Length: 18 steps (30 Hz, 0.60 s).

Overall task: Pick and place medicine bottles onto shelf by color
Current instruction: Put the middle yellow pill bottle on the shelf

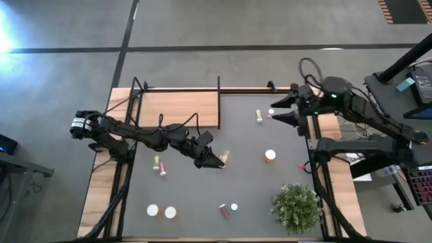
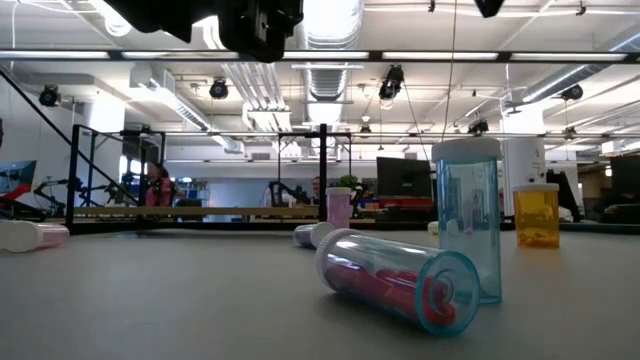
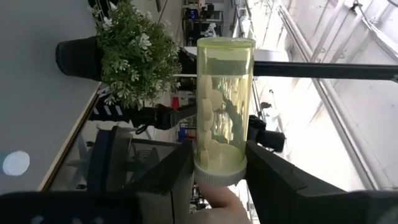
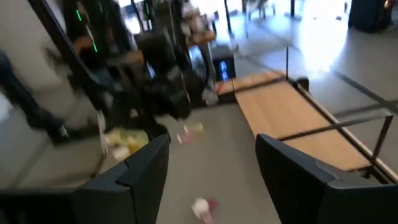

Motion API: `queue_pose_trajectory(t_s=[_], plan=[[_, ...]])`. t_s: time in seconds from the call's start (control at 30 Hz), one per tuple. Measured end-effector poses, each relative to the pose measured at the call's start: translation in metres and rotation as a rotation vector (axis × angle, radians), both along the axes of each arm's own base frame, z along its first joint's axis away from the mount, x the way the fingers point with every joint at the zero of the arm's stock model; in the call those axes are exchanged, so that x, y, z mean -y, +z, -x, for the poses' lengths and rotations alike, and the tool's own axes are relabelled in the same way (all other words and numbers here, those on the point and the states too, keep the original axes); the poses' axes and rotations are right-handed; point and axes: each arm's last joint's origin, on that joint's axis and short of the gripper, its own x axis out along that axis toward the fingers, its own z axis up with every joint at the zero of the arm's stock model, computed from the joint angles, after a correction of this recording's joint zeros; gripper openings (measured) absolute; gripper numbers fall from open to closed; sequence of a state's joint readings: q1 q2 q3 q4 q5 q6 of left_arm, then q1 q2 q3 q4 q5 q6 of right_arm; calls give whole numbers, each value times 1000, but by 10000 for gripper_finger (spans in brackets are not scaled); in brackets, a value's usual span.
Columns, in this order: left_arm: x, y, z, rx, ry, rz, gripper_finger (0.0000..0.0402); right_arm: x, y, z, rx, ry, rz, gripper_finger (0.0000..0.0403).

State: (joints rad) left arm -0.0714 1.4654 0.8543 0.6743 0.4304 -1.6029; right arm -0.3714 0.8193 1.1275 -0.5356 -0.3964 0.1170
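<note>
My left gripper (image 3: 217, 168) pinches a yellow-green bottle (image 3: 221, 112) between its fingers mid-bench; my right gripper's (image 4: 211, 168) fingers are spread by the bench's right edge.

Grey floor (image 1: 67, 101), bright ceiling lights (image 2: 330, 20)

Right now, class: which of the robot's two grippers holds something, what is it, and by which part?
The left gripper holds a yellow-green medicine bottle, jaws closed at its white-capped end. The right gripper, open, holds nothing.
</note>
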Motion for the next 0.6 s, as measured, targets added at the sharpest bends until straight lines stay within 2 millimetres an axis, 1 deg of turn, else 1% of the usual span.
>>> queue_pose_trajectory(t_s=[0.1, 0.2, 0.3, 0.37, 0.5, 0.6], plan=[[-2, 0, 0, -18, -2, 32, 116, -2, 7, -8, -86, -3, 59, 231], [-6, 0, -1, -20, 10, 36, 116, -4, 10, -16, -169, 7, 96, 231], [-13, 0, -1, -22, 27, 47, 116, -8, 21, -21, -171, 39, 125, 229], [-18, 0, -1, -30, 21, 65, 116, -11, 21, -24, -207, 59, 143, 224], [-26, 0, -1, -40, -14, 78, 116, -18, 22, -34, -211, 112, 180, 207], [-29, 1, 1, -61, -75, 118, 116, -24, 23, -40, -209, 154, 200, 192]])
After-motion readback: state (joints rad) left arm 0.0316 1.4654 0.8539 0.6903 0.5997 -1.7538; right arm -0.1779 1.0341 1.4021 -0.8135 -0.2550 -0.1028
